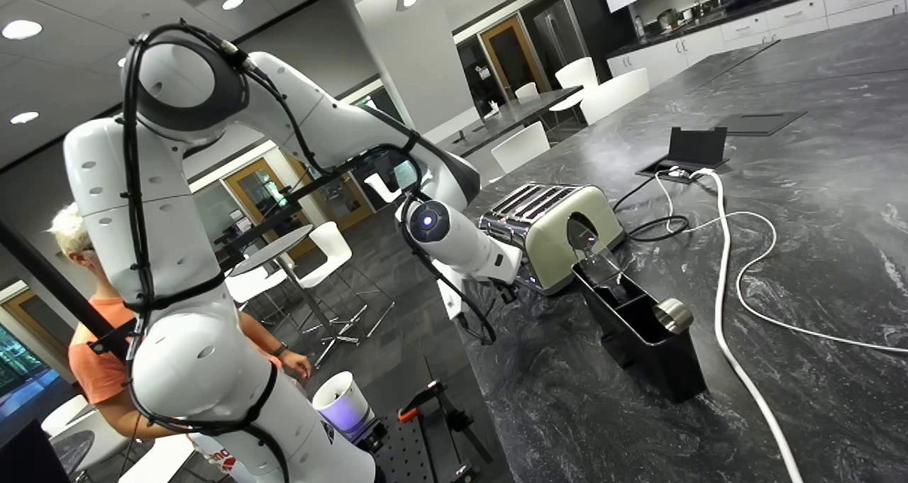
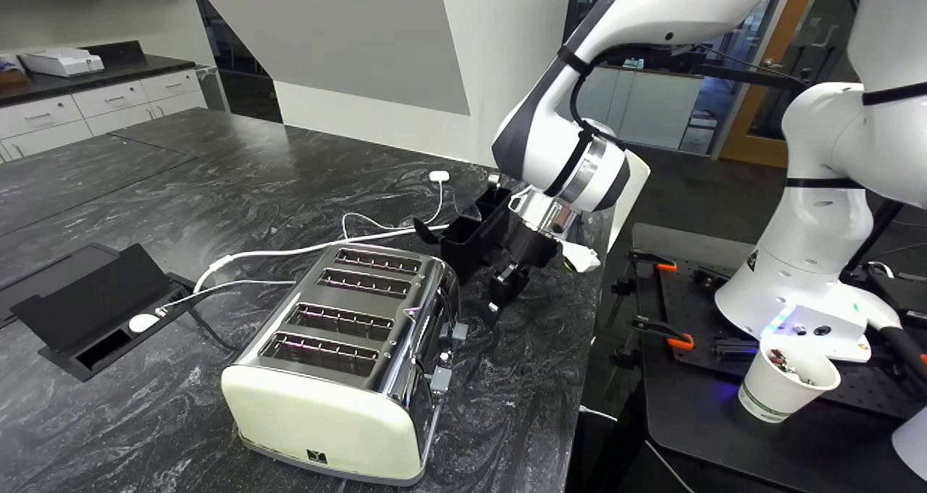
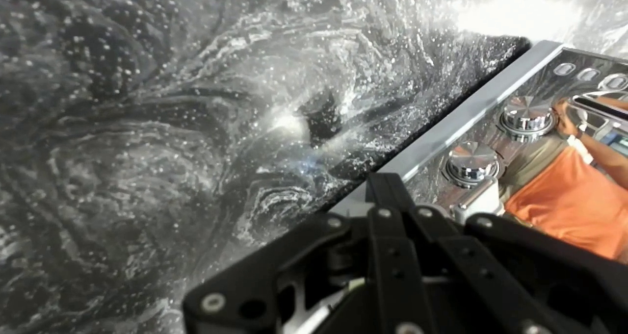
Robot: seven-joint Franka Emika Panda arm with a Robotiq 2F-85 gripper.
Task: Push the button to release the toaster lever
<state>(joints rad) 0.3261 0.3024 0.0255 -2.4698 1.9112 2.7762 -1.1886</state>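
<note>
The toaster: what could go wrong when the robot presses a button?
Reaching the small buttons, the hand might bump the knobs or lever, which sit closer to it in the wrist view. A sideways swing could knock the nearby black box. A hard push might slide the toaster along the counter.

End effector (image 1: 508,293): above surface (image 1: 546,391)
Toaster (image 1: 553,240): just beside end effector
Black caddy (image 1: 642,341): near end effector
White cable (image 1: 720,302): farther from end effector

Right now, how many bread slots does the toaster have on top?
4, side by side across the toaster: nearest slot, second slot, third slot, farthest slot, as seen in an exterior view. None appears hidden.
</note>
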